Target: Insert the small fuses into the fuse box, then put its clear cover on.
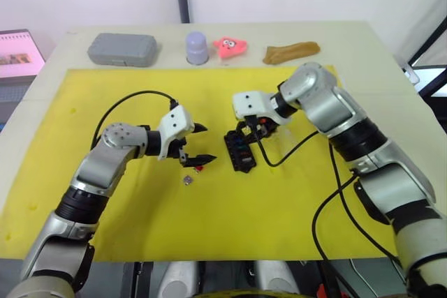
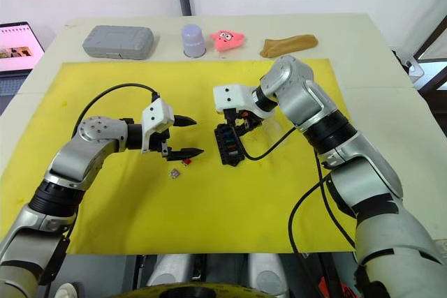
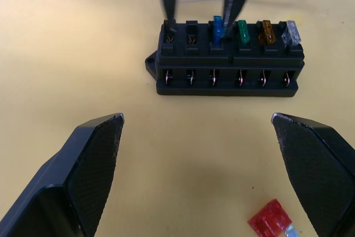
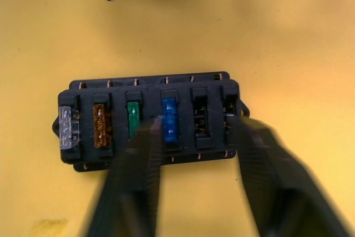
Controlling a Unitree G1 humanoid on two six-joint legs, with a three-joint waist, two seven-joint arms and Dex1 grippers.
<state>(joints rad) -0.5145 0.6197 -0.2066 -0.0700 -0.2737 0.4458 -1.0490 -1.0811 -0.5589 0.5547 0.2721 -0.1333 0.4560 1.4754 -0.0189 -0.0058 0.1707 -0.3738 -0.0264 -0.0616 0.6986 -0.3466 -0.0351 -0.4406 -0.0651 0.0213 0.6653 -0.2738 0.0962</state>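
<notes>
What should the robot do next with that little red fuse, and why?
Probably lower the left end effector onto the red fuse and close on it. The fuse box has four fuses seated and two slots empty, the red fuse lies loose on the yellow mat just under the open left fingers, and the right end effector sits at the box.

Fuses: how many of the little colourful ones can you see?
6. Four sit side by side in the black plastic fuse box: clear, amber, green, blue. A red one and a greyish one lie loose on the yellow mat.
</notes>
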